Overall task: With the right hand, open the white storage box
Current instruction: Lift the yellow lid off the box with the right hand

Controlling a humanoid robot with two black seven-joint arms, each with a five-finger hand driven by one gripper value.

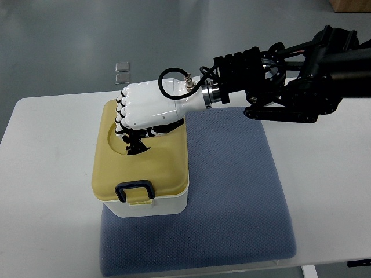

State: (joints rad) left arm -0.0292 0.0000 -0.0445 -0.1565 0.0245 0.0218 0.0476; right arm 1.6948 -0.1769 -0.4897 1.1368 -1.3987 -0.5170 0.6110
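Note:
The white storage box [155, 204] stands on the left part of a blue mat, topped by a yellow lid [162, 168] with a black latch handle [135, 190] at its near edge. My right hand [136, 124] comes in from the right and rests over the lid's far half. Its white fingers [124, 119] curl down into the lid's round recess, against the dark handle part there. Whether they truly grip it is hidden under the hand. The lid sits flat and closed on the box. My left arm does not show.
The blue mat [232, 197] lies on a white table [324, 191]. Two small clear squares [122, 72] lie on the grey floor beyond the table's far edge. A brown box corner [351, 4] shows at the top right.

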